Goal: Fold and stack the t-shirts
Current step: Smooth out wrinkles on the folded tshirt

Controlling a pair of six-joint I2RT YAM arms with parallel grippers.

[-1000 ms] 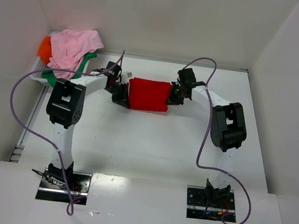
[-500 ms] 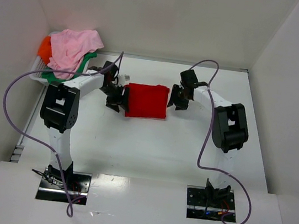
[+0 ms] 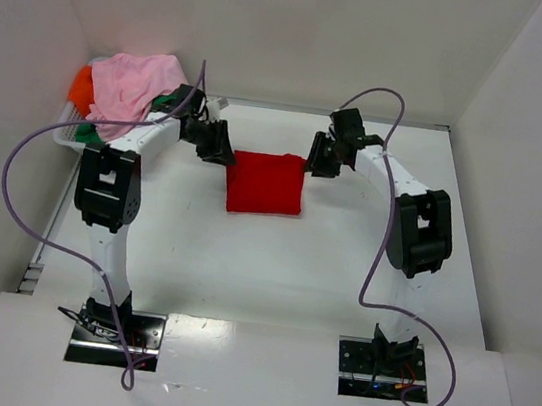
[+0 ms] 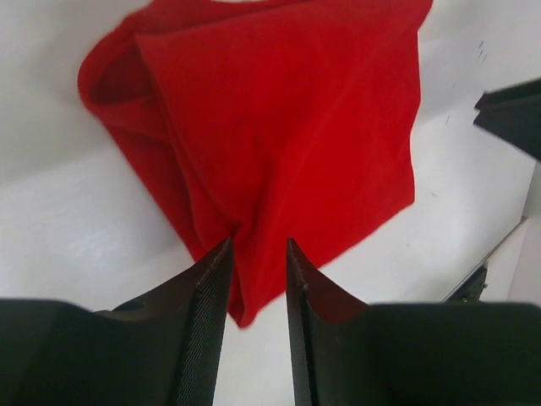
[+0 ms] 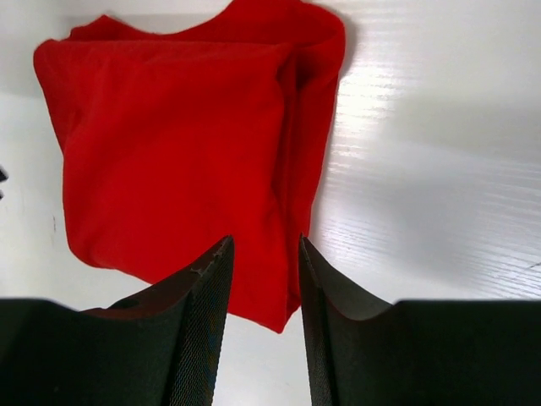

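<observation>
Top external: one folded red t-shirt (image 3: 266, 184) between left gripper (image 3: 224, 146) and right gripper (image 3: 315, 158), both parted, empty; three piled t-shirts (image 3: 131, 82) behind left.

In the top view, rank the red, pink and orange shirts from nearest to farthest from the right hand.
1. Red shirt: mid-table, beside the right hand.
2. Pink shirt: top of the pile at far left.
3. Orange shirt: the pile's outer left edge, beyond the pink.

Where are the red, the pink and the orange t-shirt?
red t-shirt (image 3: 266, 184): top external view, middle of the folded cloth.
pink t-shirt (image 3: 131, 85): top external view, middle of the crumpled cloth.
orange t-shirt (image 3: 81, 88): top external view, its visible left bulge.
</observation>
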